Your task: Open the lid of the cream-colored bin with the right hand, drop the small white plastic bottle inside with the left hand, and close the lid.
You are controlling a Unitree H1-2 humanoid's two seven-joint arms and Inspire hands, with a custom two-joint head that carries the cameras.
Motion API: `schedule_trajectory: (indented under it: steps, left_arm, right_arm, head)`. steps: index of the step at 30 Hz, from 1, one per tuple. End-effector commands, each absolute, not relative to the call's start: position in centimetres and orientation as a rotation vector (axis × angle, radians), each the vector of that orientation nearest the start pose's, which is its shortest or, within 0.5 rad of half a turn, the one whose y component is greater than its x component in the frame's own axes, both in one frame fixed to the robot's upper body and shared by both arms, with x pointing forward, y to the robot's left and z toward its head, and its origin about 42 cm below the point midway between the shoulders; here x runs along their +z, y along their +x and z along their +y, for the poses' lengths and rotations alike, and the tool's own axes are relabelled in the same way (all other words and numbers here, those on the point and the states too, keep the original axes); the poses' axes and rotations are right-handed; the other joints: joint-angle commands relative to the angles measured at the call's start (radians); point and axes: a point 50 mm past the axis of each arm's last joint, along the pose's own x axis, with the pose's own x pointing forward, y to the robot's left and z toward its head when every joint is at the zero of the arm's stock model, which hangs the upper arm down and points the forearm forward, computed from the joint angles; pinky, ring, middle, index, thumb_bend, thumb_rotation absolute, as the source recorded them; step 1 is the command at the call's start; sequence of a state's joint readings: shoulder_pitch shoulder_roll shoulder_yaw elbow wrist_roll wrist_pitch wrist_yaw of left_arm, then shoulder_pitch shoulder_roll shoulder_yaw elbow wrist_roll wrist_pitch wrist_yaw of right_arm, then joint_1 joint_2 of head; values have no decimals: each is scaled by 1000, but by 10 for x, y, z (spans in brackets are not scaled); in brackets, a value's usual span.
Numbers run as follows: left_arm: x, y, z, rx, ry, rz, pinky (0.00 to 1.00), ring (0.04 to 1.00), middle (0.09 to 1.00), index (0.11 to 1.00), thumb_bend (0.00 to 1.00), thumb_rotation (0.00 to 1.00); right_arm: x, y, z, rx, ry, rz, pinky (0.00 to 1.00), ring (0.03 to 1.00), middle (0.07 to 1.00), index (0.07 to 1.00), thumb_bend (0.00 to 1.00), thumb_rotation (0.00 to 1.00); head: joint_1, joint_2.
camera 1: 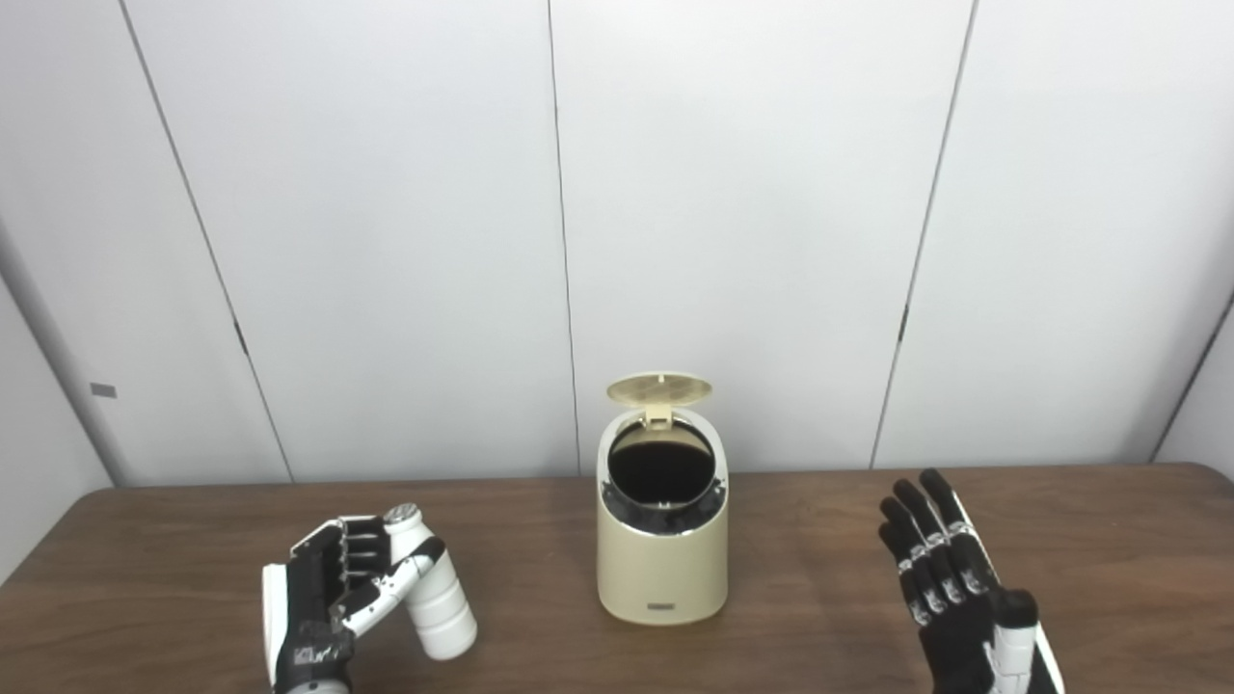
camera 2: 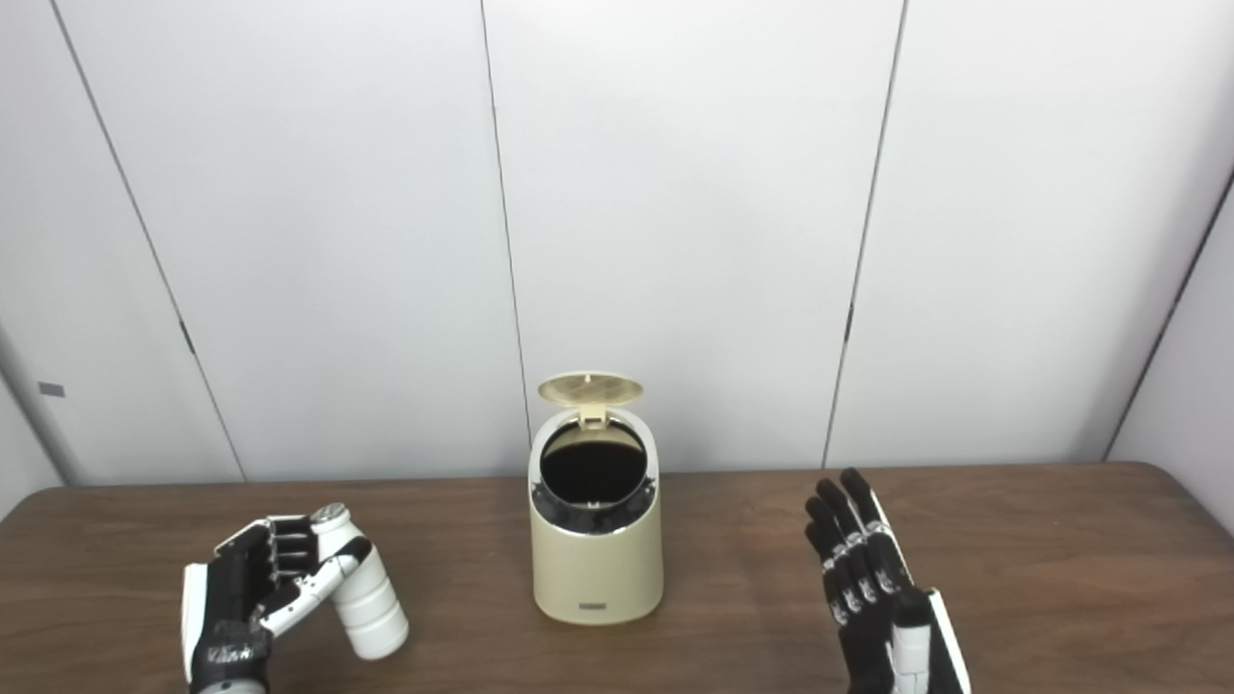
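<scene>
The cream-colored bin [camera 1: 661,569] stands at the middle of the wooden table. Its round lid [camera 1: 659,388] is flipped up at the back and the dark opening [camera 1: 661,470] shows. My left hand [camera 1: 328,593] is at the left front, shut on the small white plastic bottle [camera 1: 436,596], which tilts with its grey cap [camera 1: 401,514] up and to the left. The bottle's base is at the table surface or just above it. My right hand [camera 1: 950,583] is open and empty to the right of the bin, fingers pointing up and toward it.
The brown table [camera 1: 829,540] runs the width of the view, with its far edge against a white panelled wall [camera 1: 752,212]. Bare tabletop lies between each hand and the bin.
</scene>
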State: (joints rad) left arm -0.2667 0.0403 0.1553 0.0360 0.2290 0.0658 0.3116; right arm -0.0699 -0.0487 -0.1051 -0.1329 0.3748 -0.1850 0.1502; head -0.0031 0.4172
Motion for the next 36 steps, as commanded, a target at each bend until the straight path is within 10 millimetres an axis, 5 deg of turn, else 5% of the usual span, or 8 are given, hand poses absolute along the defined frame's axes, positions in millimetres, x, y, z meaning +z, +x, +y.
schedule_trajectory:
  steps: [1,17,36]
  left_arm:
    - [194,373,263,448,230,-297,388,458,493,472,504,0]
    - [198,372,259,426,208,-321,381,460,489,474,504,0]
    - [260,334,202,106,295,-1002,374,442,479,503,503,0]
  right_arm:
    - [181,298,-244,84,297,-480,980,950,940,952,914,848]
    - [179,295,-242,79,288,-479,985,960,950,963,881,873]
    - [164,300,-245,58,320,-441,990,974,959,992,947,822]
  head:
    - [-2,2]
    - [-4,5]
    - [-9,-10]
